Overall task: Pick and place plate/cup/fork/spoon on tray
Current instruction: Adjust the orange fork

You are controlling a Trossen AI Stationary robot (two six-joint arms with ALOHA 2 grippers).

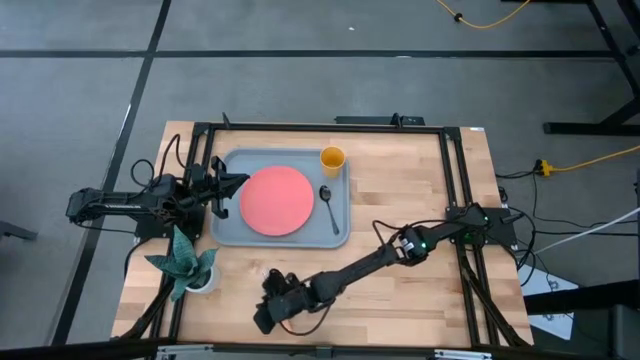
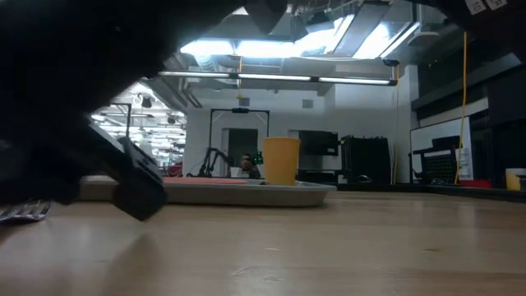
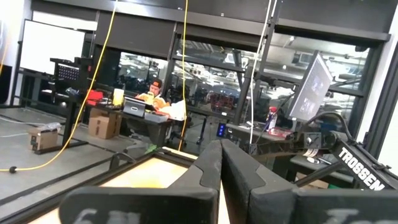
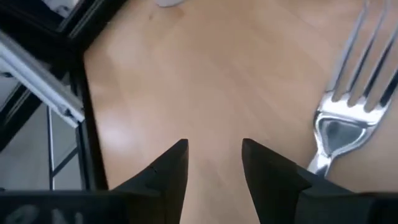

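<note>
The grey-blue tray [image 1: 228,228] lies at the table's far left. On it lie the coral plate [image 1: 276,200], the dark spoon [image 1: 328,205] to the plate's right, and the yellow cup [image 1: 332,158], upright in the far right corner. The cup [image 2: 281,160] and tray [image 2: 246,191] also show in the low view. My right gripper [image 4: 214,155] is open, low over the bare table near its near edge [image 1: 272,308]. The fork's silver tines [image 4: 354,81] lie flat on the wood beside one finger, and its handle is hidden. My left gripper [image 3: 221,168] is shut and empty by the tray's left rim [image 1: 230,184].
A potted plant [image 1: 185,265] stands near the table's left near corner, close to my right gripper. Black frame rails [image 1: 455,180] run along the table's sides. Bare wood [image 1: 420,200] lies right of the tray. A person sits in the room beyond [image 3: 155,93].
</note>
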